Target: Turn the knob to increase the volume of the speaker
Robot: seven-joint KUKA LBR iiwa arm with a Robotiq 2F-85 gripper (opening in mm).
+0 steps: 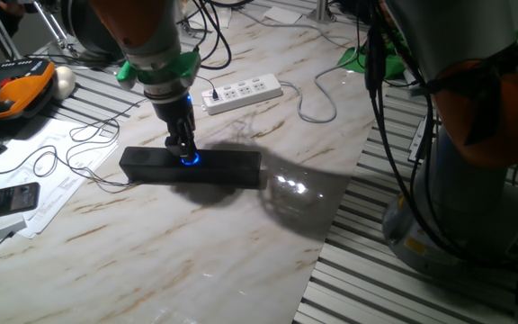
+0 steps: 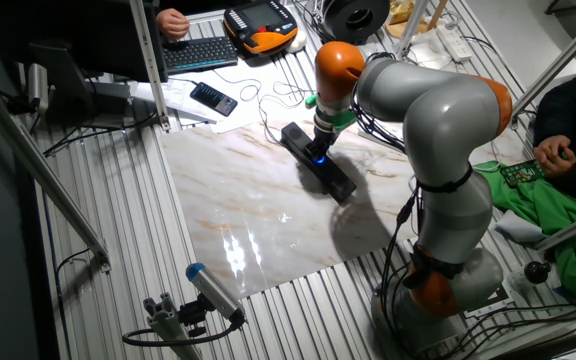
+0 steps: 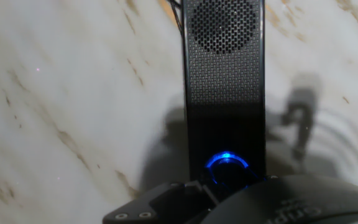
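Observation:
The speaker (image 1: pixel 232 166) is a long, low black bar lying on the marble tabletop; it also shows in the other fixed view (image 2: pixel 336 180) and runs up the middle of the hand view (image 3: pixel 224 74). The knob (image 1: pixel 190 160) glows blue at its middle, also in the other fixed view (image 2: pixel 317 157) and the hand view (image 3: pixel 227 163). My gripper (image 1: pixel 185 151) points straight down with its narrow fingers closed on the knob, as the other fixed view (image 2: pixel 319 152) also shows. In the hand view the hand's dark housing (image 3: pixel 278 202) hides the knob's lower part.
A white power strip (image 1: pixel 241 92) with cables lies behind the speaker. A thin black cable (image 1: pixel 79 153) loops off the speaker's left end over papers. A flat black phone (image 1: pixel 3 200) and an orange pendant (image 1: pixel 21 90) lie at the left. A person's hand (image 2: pixel 173 22) rests by a keyboard (image 2: pixel 198 50).

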